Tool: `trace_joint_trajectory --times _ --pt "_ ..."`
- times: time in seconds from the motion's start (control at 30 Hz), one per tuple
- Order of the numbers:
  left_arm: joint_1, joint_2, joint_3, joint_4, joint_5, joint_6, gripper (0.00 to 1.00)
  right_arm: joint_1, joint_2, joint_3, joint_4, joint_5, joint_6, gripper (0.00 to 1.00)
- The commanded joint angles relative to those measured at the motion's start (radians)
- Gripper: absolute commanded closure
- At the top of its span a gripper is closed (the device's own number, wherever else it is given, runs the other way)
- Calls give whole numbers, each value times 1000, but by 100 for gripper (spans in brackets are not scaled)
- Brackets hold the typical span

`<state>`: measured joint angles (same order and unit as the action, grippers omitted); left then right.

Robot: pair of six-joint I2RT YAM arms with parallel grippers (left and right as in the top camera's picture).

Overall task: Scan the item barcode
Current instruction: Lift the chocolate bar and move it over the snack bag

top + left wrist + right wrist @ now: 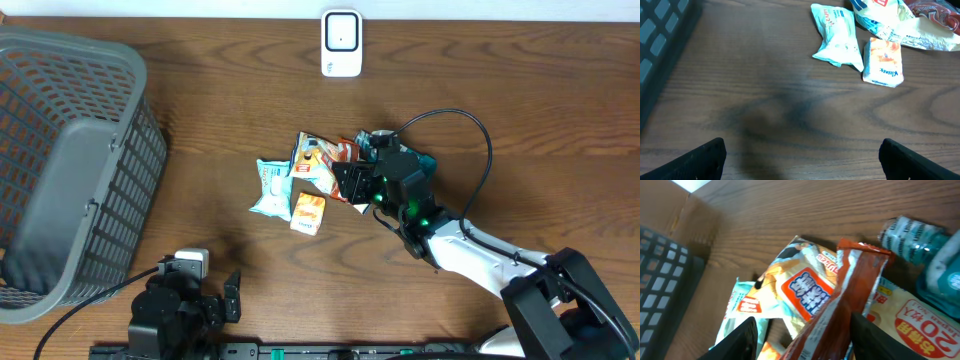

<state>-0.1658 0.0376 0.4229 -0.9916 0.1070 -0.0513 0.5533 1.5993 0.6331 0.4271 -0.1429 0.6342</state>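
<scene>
A heap of packets lies mid-table: a red packet [345, 152] [852, 285], a snack bag with an orange label [312, 160] [800, 287], a pale blue pack [271, 187] [837, 35] and a small orange pack [308, 213] [882, 61]. My right gripper [355, 185] [802, 330] hangs over the heap, its jaws apart. The red packet lies on the heap below them. The white scanner [341, 44] stands at the table's far edge. My left gripper [232, 297] [802, 160] is wide open over bare wood near the front edge.
A grey mesh basket [60, 170] fills the left of the table. A teal bottle [425, 162] [920, 245] lies beside the heap, under my right arm. A large white bag with red print [912, 320] lies under the red packet.
</scene>
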Motion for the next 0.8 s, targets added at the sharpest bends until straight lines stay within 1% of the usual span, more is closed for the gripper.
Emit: trace_joint_trajectory --times 0.0,0.17,0.27,0.37,0.47,0.53,0.6,0.67,0.73,0.77 --pt "-3 -1 4 -2 13 6 2 -10 -27 6 -1 -28 -31 45" --pt "-3 -1 4 -2 13 6 2 -10 -37 6 -2 -44 -40 45" --pt "-3 -1 4 -2 13 6 2 -6 -87 7 -11 -114 -103 46" --pt "-3 -1 4 -2 13 6 2 18 -193 10 -106 -111 -193 41" --pt "-3 -1 4 -2 13 6 2 71 -303 14 -241 8 -284 34" --pt "-3 -1 4 -2 13 6 2 116 -357 14 -333 174 -323 30" --pt "-3 -1 4 -2 13 6 2 157 -380 14 -406 321 -356 29" --pt "-3 -1 4 -2 13 6 2 190 -380 14 -449 390 -386 29" --pt "-3 -1 4 -2 13 6 2 207 -372 14 -466 411 -372 29" --pt "-3 -1 4 -2 13 6 2 205 -370 14 -465 412 -325 28"
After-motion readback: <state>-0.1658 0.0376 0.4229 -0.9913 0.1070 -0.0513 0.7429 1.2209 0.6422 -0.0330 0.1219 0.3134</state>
